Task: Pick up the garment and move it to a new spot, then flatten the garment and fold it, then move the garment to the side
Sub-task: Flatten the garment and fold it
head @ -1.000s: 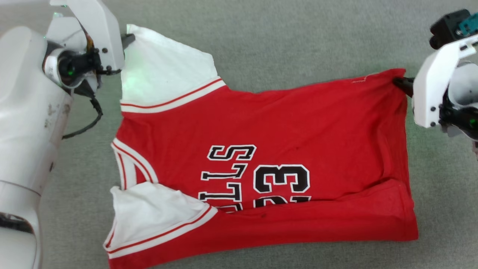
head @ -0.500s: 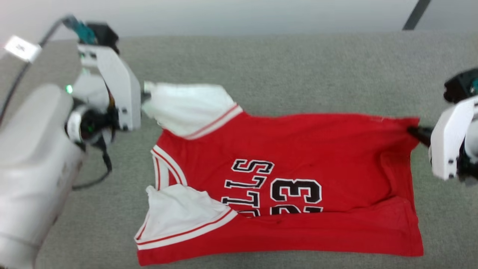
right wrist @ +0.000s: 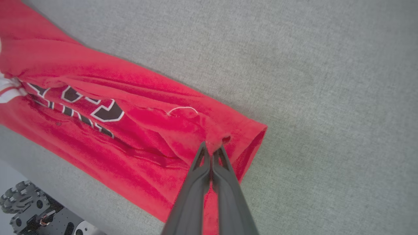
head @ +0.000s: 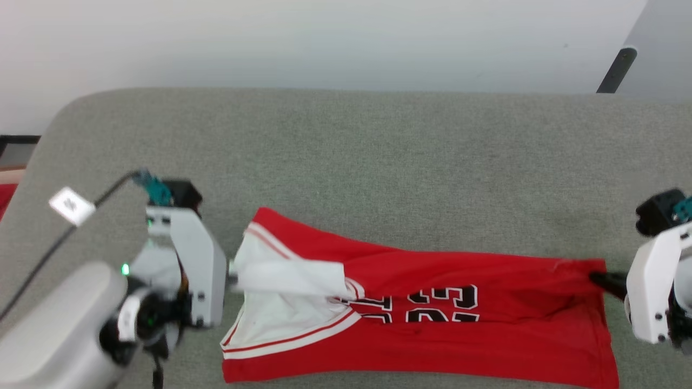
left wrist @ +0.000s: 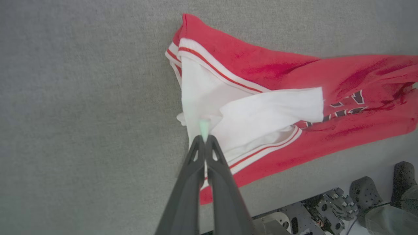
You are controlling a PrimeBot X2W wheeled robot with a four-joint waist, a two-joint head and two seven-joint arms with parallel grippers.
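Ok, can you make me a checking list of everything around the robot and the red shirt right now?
Surface: grey fabric-covered top, with the garment lying on it.
Job's things: garment, a red jersey, partly folded lengthwise; the fold half hides the number.
Clutter: dark clogs and a clear bin past the near edge; a container with something red past the left edge.
Grippers: left gripper shut on the white sleeve; right gripper shut on the red hem corner.
Cables: dark cable with a white tag by the left arm, apart from the garment.
Surroundings: pale wall; dark pole at the far right; wheeled base past the near edge.
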